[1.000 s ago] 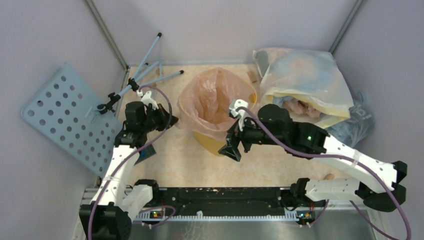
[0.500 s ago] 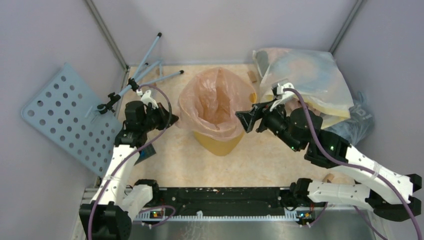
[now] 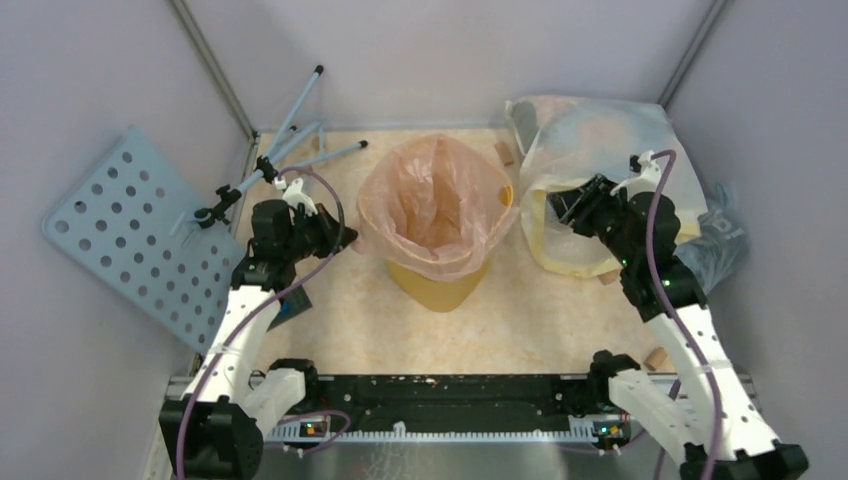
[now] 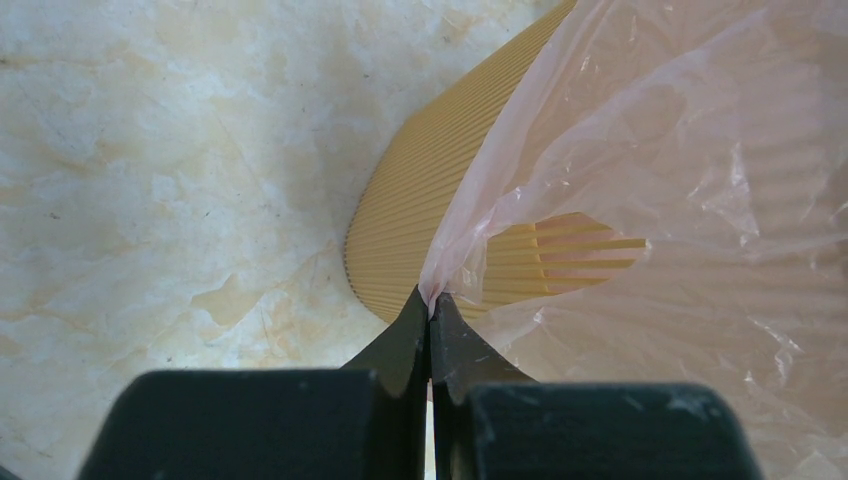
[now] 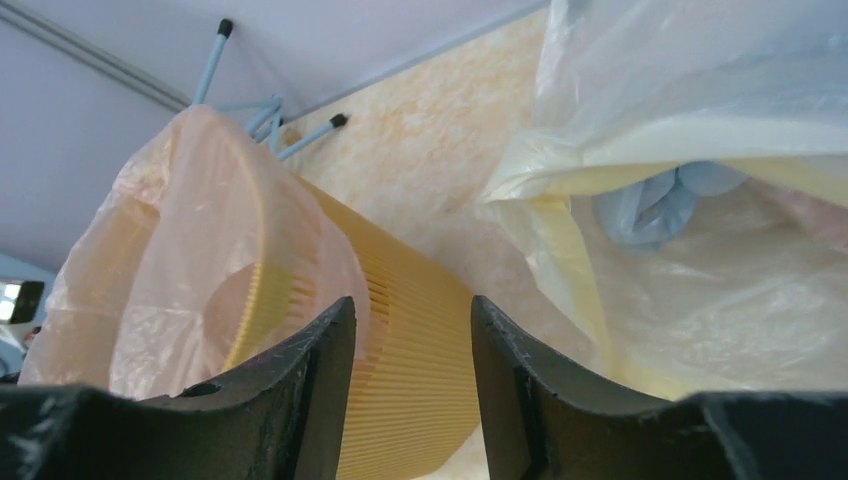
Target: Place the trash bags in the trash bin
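Two tools, two states: my left tool [image 4: 430, 300] is pressed together on a fold of the pink bag [image 3: 430, 200], pinching the film at the left side of the bin [image 3: 440, 285], just outside its ribbed wall. My right tool [image 5: 412, 330] stands apart with nothing between its fingers (only the bin's wall and a strip of table [image 3: 350, 320] show through the gap). From above it hangs right of the bin, over the sack [image 3: 600, 135], and I cannot tell whether it touches that plastic.

The bag sits inside the bin, its mouth open upward and its edge spilling over the rim, so the yellow-orange wall shows only low down on the near side and up at the rim on the right. The bin stands upright near the middle of the table. The sack slumps in the far right corner, with a grey-blue bag [image 3: 718, 245] just beside it against the wall. At the left a perforated panel [image 3: 120, 230] leans on the wall, a rod stand [image 3: 300, 120] behind it
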`<state>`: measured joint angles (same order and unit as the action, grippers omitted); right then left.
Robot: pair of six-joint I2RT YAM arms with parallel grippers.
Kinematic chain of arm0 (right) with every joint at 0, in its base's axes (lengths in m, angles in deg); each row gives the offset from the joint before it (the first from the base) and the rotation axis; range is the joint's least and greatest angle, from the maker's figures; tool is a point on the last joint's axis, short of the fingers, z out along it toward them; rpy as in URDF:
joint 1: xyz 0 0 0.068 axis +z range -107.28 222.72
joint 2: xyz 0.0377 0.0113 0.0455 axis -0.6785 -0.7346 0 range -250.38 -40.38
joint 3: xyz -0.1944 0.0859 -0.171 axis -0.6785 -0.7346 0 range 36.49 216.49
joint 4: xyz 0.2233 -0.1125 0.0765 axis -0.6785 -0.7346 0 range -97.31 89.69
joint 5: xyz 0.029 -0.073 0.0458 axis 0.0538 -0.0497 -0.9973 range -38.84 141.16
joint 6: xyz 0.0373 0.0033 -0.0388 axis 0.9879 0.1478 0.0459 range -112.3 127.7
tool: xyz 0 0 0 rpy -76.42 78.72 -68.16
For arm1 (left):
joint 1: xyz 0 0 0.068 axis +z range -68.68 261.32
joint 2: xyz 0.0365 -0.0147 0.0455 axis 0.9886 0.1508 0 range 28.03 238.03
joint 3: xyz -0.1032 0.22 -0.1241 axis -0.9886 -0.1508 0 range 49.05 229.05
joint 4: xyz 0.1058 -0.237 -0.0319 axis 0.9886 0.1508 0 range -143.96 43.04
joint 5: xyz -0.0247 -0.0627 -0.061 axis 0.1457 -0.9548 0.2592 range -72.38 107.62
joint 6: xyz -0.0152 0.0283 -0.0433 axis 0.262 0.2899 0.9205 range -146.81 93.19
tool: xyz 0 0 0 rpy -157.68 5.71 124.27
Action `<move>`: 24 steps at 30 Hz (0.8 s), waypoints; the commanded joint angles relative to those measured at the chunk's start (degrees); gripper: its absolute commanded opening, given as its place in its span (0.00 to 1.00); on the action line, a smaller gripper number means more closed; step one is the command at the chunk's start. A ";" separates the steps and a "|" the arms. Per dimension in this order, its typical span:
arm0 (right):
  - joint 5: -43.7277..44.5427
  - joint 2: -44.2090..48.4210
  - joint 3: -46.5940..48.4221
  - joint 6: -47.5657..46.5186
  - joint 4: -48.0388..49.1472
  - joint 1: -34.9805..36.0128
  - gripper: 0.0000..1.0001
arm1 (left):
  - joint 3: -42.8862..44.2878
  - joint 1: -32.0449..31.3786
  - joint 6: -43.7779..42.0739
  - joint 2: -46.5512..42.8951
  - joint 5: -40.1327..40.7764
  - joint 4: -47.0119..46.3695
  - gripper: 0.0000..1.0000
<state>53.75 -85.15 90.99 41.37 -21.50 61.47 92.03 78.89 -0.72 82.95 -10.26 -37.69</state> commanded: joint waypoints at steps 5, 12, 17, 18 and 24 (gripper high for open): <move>-42.62 -6.12 -13.24 18.66 28.73 -12.82 0.48 | 0.75 0.33 0.07 0.71 -1.65 -3.53 0.00; -46.53 -6.51 -15.50 19.85 33.51 -12.84 0.57 | 0.59 0.28 0.19 0.97 -1.73 -3.82 0.00; -46.35 -6.73 -16.24 20.50 35.24 -12.83 0.57 | 0.96 0.33 0.15 0.87 -1.66 -3.36 0.00; -46.74 -7.21 -16.27 20.77 36.16 -12.78 0.56 | 0.91 0.33 0.11 0.77 -1.61 -3.35 0.00; -47.28 -10.67 -16.00 21.67 38.48 -12.72 0.44 | 1.01 0.32 0.11 0.65 -1.52 -3.18 0.00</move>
<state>7.81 -94.44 74.99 62.00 11.97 48.92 92.03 78.93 -0.72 83.91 -11.31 -38.56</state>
